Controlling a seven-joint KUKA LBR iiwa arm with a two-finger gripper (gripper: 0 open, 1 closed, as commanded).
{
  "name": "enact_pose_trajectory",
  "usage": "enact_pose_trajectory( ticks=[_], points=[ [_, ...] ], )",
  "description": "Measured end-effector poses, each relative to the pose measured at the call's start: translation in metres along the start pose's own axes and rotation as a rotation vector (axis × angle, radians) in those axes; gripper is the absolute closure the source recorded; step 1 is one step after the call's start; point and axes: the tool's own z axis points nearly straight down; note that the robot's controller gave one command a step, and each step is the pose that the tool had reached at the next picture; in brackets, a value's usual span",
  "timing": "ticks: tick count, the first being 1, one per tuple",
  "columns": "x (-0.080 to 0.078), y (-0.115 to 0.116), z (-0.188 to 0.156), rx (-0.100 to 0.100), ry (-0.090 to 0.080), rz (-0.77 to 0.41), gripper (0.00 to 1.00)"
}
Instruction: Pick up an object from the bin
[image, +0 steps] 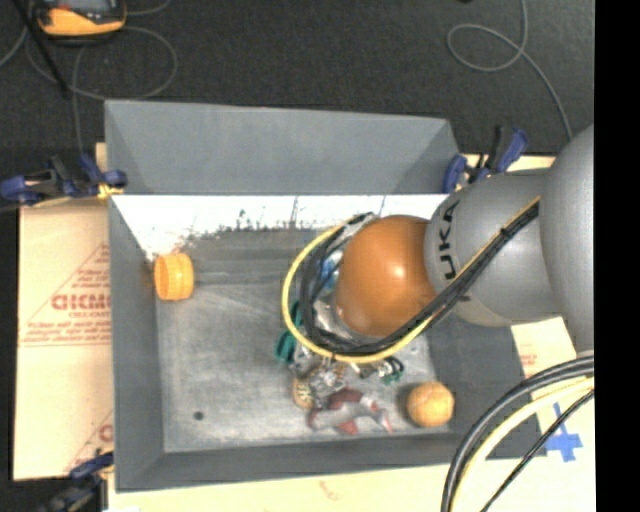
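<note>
My gripper (322, 368) is low in the bin, right of the middle and toward the front wall, mostly covered by the arm's orange dome. Directly below it lies a small cluster of things: a brownish round piece (303, 393) and a grey and dark red object (347, 410). A teal piece (287, 346) shows at the gripper's left, and a green piece (392, 372) at its right. A tan-orange ball (430, 404) rests just right of the cluster, near the front wall.
An orange cylinder (173, 276) stands alone at the bin's left wall, toward the back. The bin floor between it and the gripper is bare grey metal. The arm and its cables cover the bin's right side.
</note>
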Motion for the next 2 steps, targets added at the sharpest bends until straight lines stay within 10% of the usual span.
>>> enact_pose_trajectory(
  ticks=[1, 2],
  points=[
    [0.0, 0.0, 0.0, 0.0, 0.0, 0.001, 1.0],
    [-0.008, -0.01, -0.166, 0.003, 0.011, 0.072, 1.0]
  ],
)
